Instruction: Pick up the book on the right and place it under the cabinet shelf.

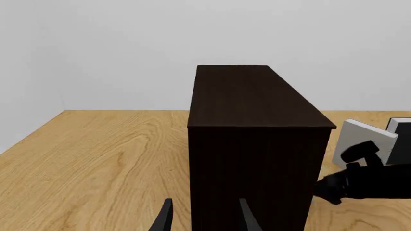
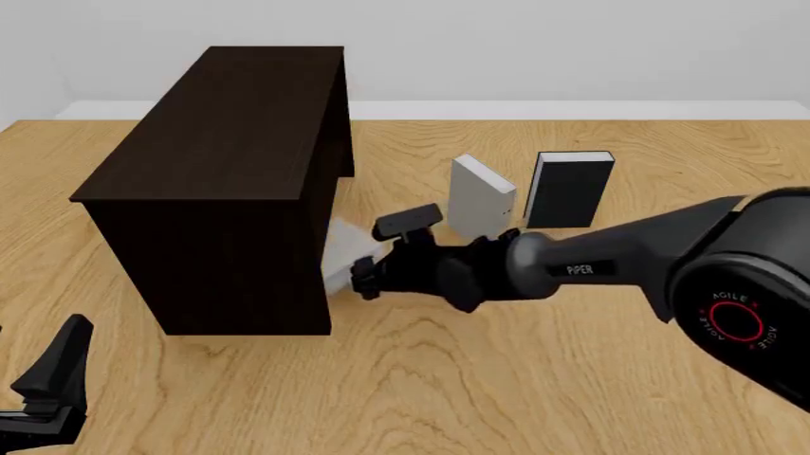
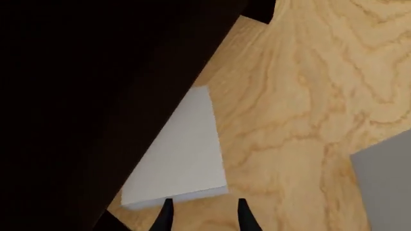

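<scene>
Right gripper (image 2: 363, 280) open, fingers just clear of the book (image 2: 344, 254), book lying half under the cabinet (image 2: 228, 171) mid-bench toward the left edge, left gripper (image 2: 51, 374) open, empty, near the front-left corner

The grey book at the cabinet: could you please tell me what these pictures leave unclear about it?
- Front view: the right pincer and its arm cover the near end of the book, so contact is unclear.
- Right wrist view: the cabinet hides the book's far part; its depth inside is unknown.
- Left wrist view: the cabinet blocks the book entirely.
</scene>
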